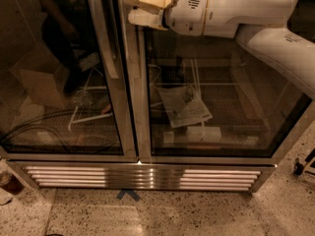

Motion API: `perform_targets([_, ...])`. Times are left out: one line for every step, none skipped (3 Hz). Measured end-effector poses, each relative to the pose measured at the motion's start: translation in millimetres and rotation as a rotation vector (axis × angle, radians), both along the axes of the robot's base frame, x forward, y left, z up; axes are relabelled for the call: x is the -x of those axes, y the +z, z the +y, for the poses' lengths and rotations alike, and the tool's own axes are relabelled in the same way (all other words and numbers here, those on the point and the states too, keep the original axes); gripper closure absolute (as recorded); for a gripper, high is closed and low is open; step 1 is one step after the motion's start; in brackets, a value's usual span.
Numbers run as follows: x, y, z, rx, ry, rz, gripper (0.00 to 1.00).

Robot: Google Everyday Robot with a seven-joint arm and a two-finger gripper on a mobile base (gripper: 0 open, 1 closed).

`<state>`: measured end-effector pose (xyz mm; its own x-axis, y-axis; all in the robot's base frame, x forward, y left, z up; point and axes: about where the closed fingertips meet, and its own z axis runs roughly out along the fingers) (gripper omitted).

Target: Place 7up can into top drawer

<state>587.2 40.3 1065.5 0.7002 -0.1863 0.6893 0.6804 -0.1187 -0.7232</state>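
Camera view, the only one. The end effector (142, 6) sits at 12 o'clock in the frame, raised in front of the upper part of a glass-door cooler (140, 107). The white arm (246, 9) runs from it toward 2 o'clock. I cannot tell whether the end effector is apart, together or clamped on anything. No can shows at it.

The 7up can is not in view, and neither is the top drawer. Behind the right-hand glass a printed sheet (184, 106) lies near centre, with a small white block (203, 133) just below it at 5 o'clock. The door handle (106, 38) stands at 10 o'clock. A slatted grille (142, 176) runs along the cooler's foot, and a blue tape mark (128, 194) sits on the speckled floor (221, 215) at 6 o'clock.

Assessment: the step in hand is still locating, not placing. I would keep the arm tucked high and clear of the glass and handle while the base turns away from the cooler. I would move slowly until the drawer unit comes into frame. I would also confirm what the end effector carries before committing to any approach. The main risk is clipping the door frame with the wrist during the turn.
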Motion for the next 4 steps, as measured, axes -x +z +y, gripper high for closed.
perform_targets([-5.4, 5.7, 8.0, -0.004, 0.009, -0.015, 0.24])
perform_targets([-2.2, 5.6, 8.9, -0.004, 0.009, -0.015, 0.09])
perform_targets([2.6, 6.2, 10.4, -0.004, 0.009, -0.015, 0.0])
perform_targets([2.6, 6.2, 10.4, -0.004, 0.009, -0.015, 0.0])
